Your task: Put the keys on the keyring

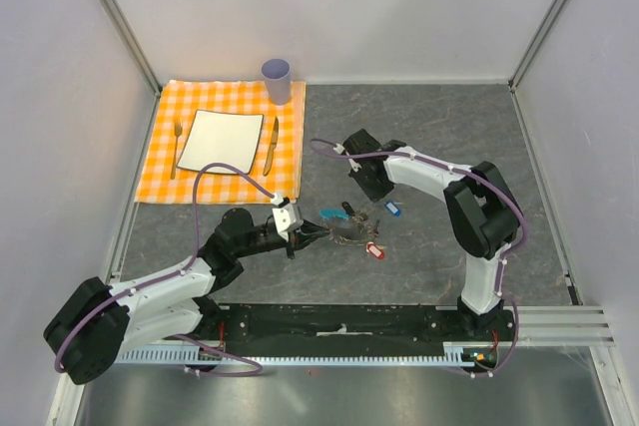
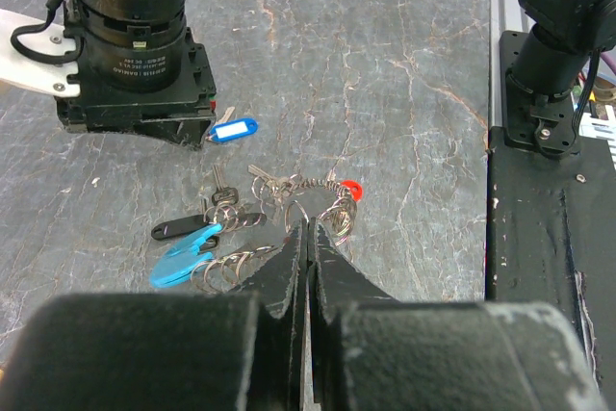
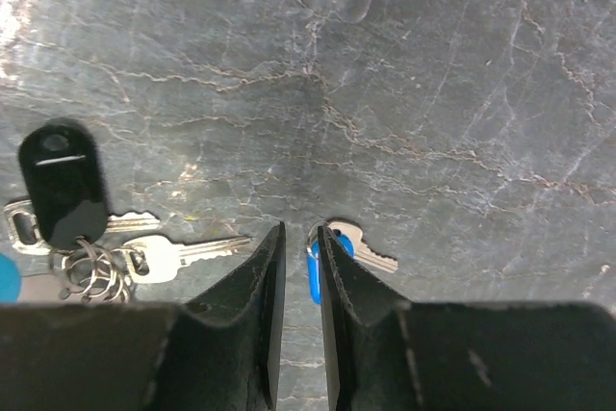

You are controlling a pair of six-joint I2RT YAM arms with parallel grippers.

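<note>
Holding the left fingers [image 2: 289, 267] pressed shut at the chain of the keyring [image 2: 322, 201], raised above the grey surface [image 2: 433, 64]; cannot tell whether a link is pinched. Approaching the loose blue-tagged key [image 3: 358, 241] with the right fingers [image 3: 260, 276], part open near its tag, not clamped on it. Probably early: lifting and threading that key yet to do, and unclear whether the red-tagged key [image 2: 351, 190] is on.

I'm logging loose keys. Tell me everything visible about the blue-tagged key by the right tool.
The blue-tagged key is a small silver metal key joined to an oblong blue plastic tag with a white label. It lies on the grey table, apart from the keyring. The right tool is near its tag, not pinching it.
</note>
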